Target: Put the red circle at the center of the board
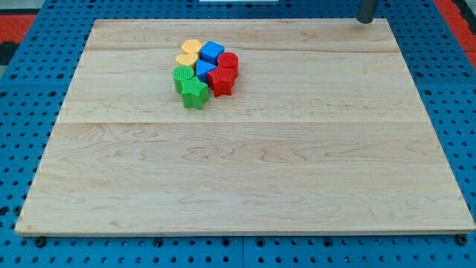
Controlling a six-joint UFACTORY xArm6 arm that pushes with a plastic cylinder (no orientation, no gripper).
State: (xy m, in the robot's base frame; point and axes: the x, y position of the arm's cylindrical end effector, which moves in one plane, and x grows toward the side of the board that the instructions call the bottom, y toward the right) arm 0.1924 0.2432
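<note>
A pale wooden board (245,171) is laid on a blue perforated bench (22,97), whose holed surface is seen around the board on all sides. In the far left part of the board a tight cluster of small blocks is gathered. At its far left edge, two yellow blocks (188,52) are pressed together. Just right of them a blue cube (213,51) is placed, with a second blue block (204,70) nearer. A green block (183,77) sits at the left, touched by a green star (195,92) at the near edge. A red star (222,80) is set at the near right.
</note>
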